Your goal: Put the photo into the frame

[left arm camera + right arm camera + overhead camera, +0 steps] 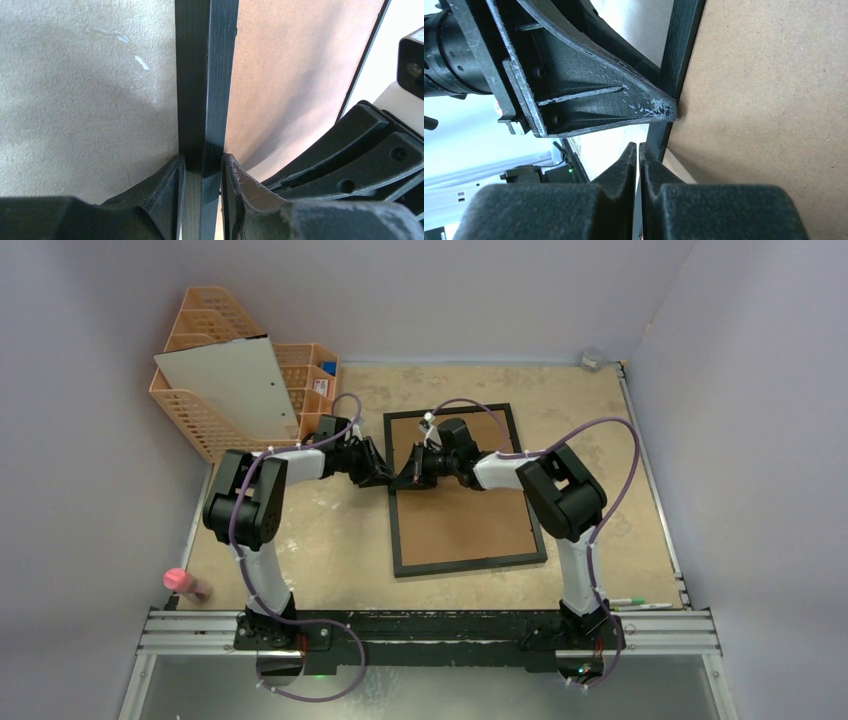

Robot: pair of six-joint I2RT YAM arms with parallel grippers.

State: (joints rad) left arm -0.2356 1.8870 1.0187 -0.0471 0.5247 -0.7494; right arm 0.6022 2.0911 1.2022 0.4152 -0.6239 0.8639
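The frame (pixel 470 562) lies flat on the table with its brown backing board (pixel 465 520) facing up. My left gripper (pixel 388 476) reaches in from the left and is shut on the frame's left black border (pixel 206 75), one finger on each side of it (pixel 202 162). My right gripper (pixel 402 480) hovers just inside that same border, facing the left one. Its fingers (pixel 638 147) are pressed together with nothing seen between them, beside the border (pixel 684 40) and over the board (pixel 769 100). The photo is out of view.
An orange basket organiser (pixel 210 410) stands at the back left with a white board (pixel 235 385) leaning in it. A pink-capped bottle (pixel 185 585) lies at the near left edge. Pens (pixel 635 603) lie at the near right. A small grey object (pixel 592 358) sits in the far right corner.
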